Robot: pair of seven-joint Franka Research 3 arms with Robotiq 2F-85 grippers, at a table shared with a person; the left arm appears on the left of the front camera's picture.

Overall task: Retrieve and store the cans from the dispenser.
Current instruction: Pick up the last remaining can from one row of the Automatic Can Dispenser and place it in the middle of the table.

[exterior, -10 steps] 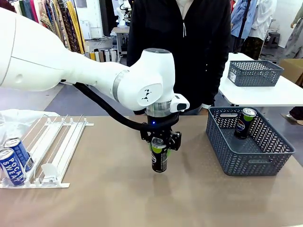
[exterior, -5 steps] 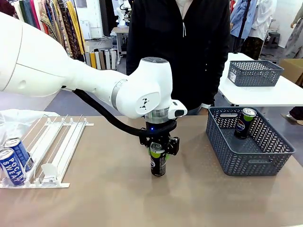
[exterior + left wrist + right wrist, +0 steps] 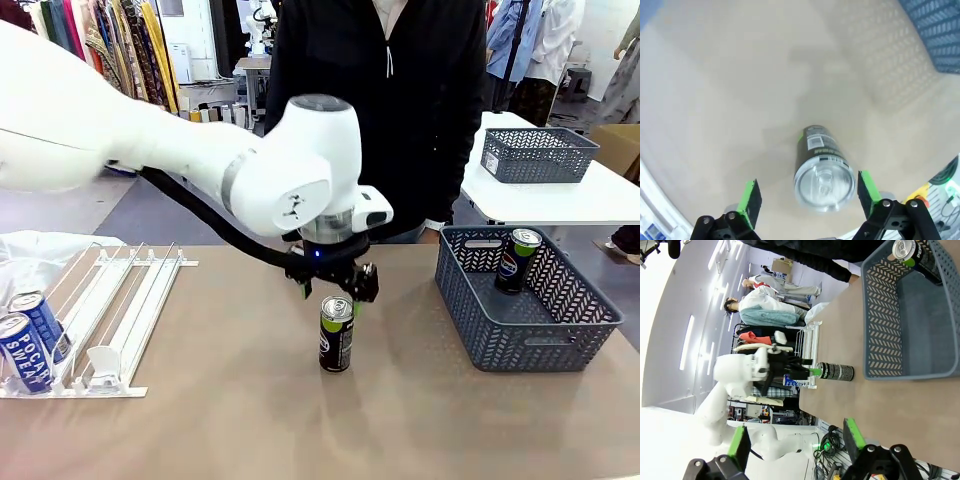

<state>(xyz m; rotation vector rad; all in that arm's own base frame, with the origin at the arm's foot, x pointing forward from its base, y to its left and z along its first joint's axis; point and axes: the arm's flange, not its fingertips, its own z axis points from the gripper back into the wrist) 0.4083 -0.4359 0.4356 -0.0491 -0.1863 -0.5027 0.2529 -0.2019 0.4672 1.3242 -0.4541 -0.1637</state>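
A dark green-labelled can point(image 3: 337, 334) stands upright at the table's middle. My left gripper point(image 3: 332, 289) hangs open just above its silver top, touching nothing. From the left wrist the can point(image 3: 822, 167) sits below and between the green pads point(image 3: 749, 198). The white dispenser point(image 3: 128, 300) lies at the left with two blue Pocari Sweat cans point(image 3: 27, 344) at its near end. A dark Pepsi can point(image 3: 518, 259) leans inside the grey basket point(image 3: 530, 342) on the right. My right gripper point(image 3: 796, 441) is open and empty, well back from the basket point(image 3: 883, 315) and the green can point(image 3: 836, 372).
A person in a black top stands at the table's far edge, behind the green can. A second grey basket point(image 3: 538, 154) sits on a white side table at the back right. Bare tabletop lies between the can and the near basket.
My left gripper has opened, let go of the green-labelled can and risen above it. The can now stands alone on the table.
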